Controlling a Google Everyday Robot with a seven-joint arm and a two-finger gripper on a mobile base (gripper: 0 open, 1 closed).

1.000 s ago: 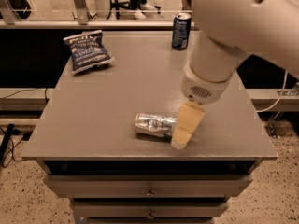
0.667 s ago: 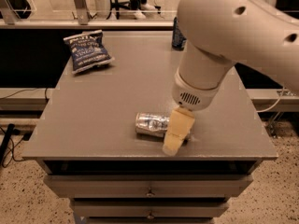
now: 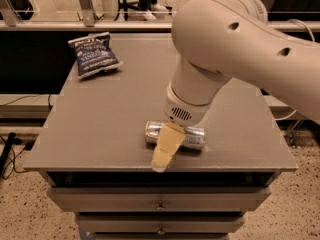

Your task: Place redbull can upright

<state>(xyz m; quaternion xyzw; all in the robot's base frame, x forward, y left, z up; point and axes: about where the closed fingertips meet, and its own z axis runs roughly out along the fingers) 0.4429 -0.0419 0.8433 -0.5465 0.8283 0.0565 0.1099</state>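
Grey table (image 3: 100,129) on a speckled floor (image 3: 300,209). The redbull can (image 3: 195,137) lies flat just behind the gripper (image 3: 164,154); I am not gripping it yet.

The can (image 3: 196,137) lies on its side on the table (image 3: 115,114), near the front edge. The gripper (image 3: 165,153) crosses the can's middle, reaching just before it. The chip bag (image 3: 95,54) lies well behind the can, leftward.

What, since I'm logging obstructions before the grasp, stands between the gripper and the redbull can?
Nothing visible does. The gripper is right at the redbull can, crossing in front of its middle. The can lies on its side near the table's front edge. The chip bag sits well away, at the back left.
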